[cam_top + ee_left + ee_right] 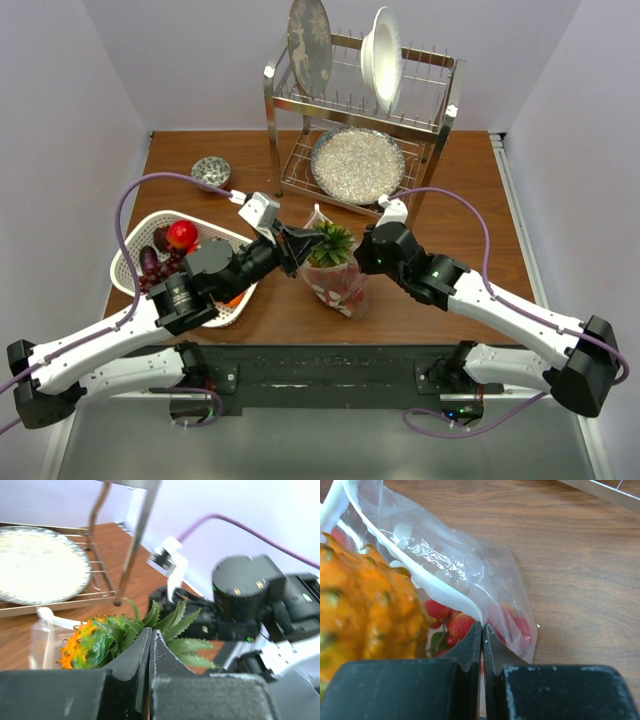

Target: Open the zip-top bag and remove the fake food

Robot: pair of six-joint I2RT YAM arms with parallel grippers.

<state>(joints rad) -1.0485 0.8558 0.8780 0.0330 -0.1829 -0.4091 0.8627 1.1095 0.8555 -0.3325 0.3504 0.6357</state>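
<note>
Right wrist: crinkly clear zip-top bag (487, 575)

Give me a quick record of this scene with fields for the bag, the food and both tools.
bag: zip-top bag open, between the two tools
in bag: pineapple sticking out of the mouth; strawberries at the bottom
left tool: shut among the pineapple's leaves; what it pinches is unclear
right tool: shut on the bag's zip edge
basket: white basket beside left arm, holding a red apple
</note>
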